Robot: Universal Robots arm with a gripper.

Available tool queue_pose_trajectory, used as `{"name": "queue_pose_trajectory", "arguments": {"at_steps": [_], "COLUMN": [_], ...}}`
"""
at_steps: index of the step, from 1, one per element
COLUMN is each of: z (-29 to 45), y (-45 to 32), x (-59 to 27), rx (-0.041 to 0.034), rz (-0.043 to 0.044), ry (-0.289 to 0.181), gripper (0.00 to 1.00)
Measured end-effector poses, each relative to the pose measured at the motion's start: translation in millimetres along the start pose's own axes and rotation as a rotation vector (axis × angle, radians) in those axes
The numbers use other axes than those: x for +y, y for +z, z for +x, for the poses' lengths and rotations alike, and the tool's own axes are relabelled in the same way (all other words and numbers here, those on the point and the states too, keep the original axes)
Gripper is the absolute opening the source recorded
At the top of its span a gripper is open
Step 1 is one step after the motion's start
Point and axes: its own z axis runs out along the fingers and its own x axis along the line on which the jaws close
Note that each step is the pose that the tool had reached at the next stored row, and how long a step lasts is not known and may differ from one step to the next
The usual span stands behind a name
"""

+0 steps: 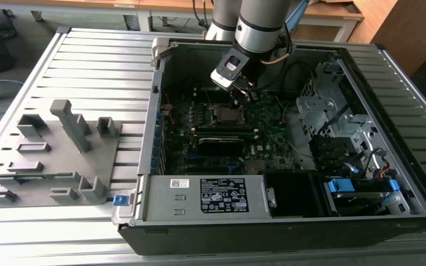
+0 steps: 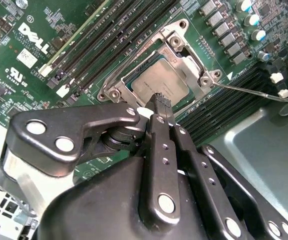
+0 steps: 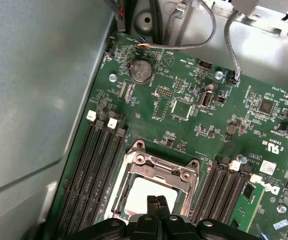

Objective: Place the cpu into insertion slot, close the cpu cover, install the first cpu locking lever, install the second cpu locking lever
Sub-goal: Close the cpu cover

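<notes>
cpu (image 2: pixel 156 80) lies in insertion slot (image 2: pixel 125 76), right beneath closed pincer (image 2: pixel 160 103).

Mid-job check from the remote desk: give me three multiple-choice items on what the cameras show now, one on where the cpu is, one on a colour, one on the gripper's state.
1. Where does the cpu lie?
A. Outside the case, on the table
B. In the insertion slot, framed by the cpu cover
C. Between the gripper's fingers

2. What colour is the motherboard around the slot?
A. Blue
B. Green
C. Red

3. How is the gripper?
A. Wide open
B. Shut on the cpu
C. Shut, holding nothing

Answers:
1 B: in both wrist views the silver chip sits inside the socket's metal frame.
2 B: the board is green in every view.
3 C: the fingers meet over the chip with nothing between them.
</notes>
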Motion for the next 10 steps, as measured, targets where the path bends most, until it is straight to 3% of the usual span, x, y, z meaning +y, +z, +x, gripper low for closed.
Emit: {"name": "queue_pose_trajectory", "arguments": {"at_steps": [4,10], "z": [0.0,0.0], "y": [0.0,0.0], "x": [0.0,0.0], "rx": [-0.0018,-0.0020], "rz": [0.0022,0.0024], "ry": [-0.052,-0.057], "gripper": [0.10,0.10]}}
